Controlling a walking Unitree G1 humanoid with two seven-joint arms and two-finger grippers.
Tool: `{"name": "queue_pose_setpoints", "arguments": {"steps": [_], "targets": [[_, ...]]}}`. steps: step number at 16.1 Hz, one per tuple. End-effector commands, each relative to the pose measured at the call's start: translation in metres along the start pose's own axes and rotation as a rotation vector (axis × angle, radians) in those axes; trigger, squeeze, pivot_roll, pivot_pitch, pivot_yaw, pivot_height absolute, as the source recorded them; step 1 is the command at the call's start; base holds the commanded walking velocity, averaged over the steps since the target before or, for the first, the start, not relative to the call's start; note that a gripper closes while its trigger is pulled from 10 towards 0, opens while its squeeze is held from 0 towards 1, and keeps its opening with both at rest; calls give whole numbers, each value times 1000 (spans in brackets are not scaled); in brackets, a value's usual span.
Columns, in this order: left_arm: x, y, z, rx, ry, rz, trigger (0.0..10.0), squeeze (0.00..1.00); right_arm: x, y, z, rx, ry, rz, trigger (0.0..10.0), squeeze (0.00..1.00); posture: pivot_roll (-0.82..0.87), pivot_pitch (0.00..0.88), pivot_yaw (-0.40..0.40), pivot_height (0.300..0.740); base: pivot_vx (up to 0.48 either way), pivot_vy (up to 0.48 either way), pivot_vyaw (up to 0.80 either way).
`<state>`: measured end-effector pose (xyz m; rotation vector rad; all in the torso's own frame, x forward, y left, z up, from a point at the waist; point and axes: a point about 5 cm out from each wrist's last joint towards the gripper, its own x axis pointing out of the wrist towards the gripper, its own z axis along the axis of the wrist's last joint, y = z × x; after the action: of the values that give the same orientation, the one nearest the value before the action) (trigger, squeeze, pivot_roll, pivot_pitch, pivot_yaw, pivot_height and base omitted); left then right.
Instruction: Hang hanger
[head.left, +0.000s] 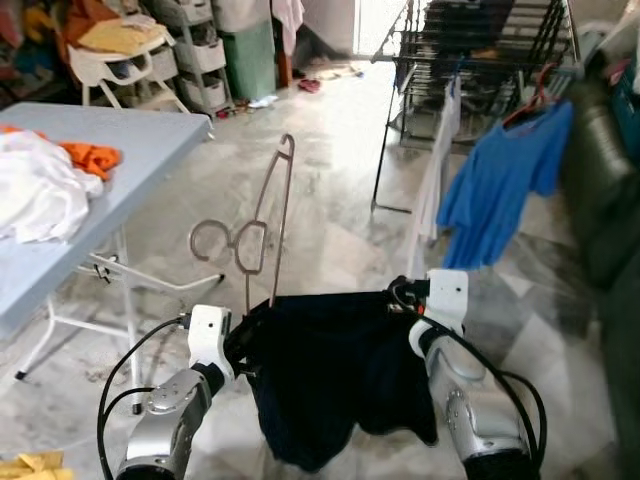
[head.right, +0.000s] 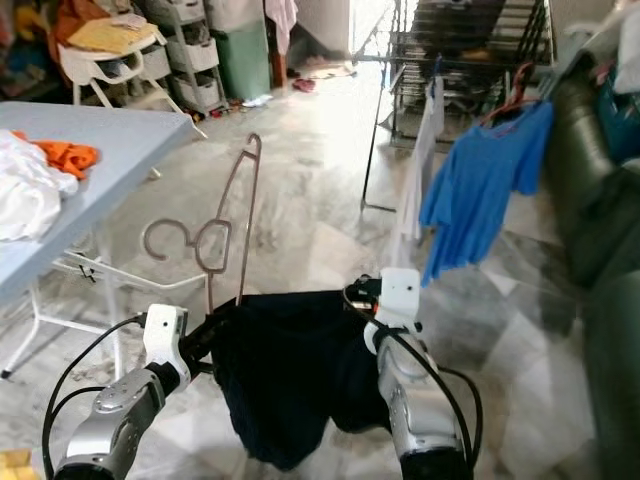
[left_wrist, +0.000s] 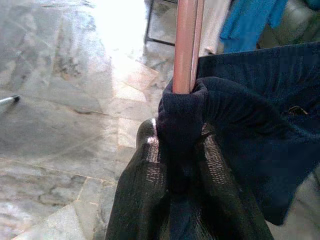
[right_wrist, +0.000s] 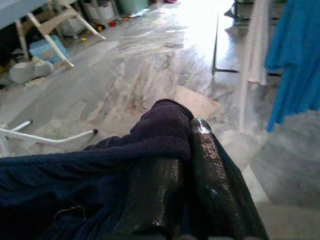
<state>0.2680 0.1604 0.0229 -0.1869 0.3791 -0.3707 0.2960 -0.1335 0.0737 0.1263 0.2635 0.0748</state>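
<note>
The left claw is pinching shut on one edge of a dark navy knit garment together with a thin copper-coloured wire hanger, which is standing upright, hook leftward. The right claw is clamping the opposite edge, apparently keeping the cloth spread. The dark metal drying rack with a blue T-shirt is standing well apart, ahead right.

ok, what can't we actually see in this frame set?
- Lower part of the copper-coloured wire hanger: left eye view, covered by the dark navy garment.
- Inner sides of the left gripper fingertips: left wrist view, pressed against that garment, so the contact with the hanger is hidden.
- One right gripper tip: right wrist view, buried in a fold of cloth.
- Black metal drying rack top: cut off by the frame edge.
- Blue t-shirt hanger: too small to judge.
</note>
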Motion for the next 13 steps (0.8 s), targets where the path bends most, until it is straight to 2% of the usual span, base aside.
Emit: {"name": "queue_pose_setpoints", "arguments": {"steps": [1, 10, 13], "targets": [[0, 4, 7, 2, -35, 4, 10000, 0, 2, -1, 7, -5, -31, -10, 10000, 0, -151, 0, 64, 740, 0, 315, -625], [6, -2, 5, -10, -48, -5, 10000, 0, 3, 6, 12, -26, -56, 29, 10000, 0, -156, 0, 62, 740, 0, 408, -604], [6, -5, 3, 10, -51, 0, 10000, 0, 3, 6, 14, -31, -66, 35, 10000, 0, -156, 0, 61, 740, 0, 0, 0]]}}
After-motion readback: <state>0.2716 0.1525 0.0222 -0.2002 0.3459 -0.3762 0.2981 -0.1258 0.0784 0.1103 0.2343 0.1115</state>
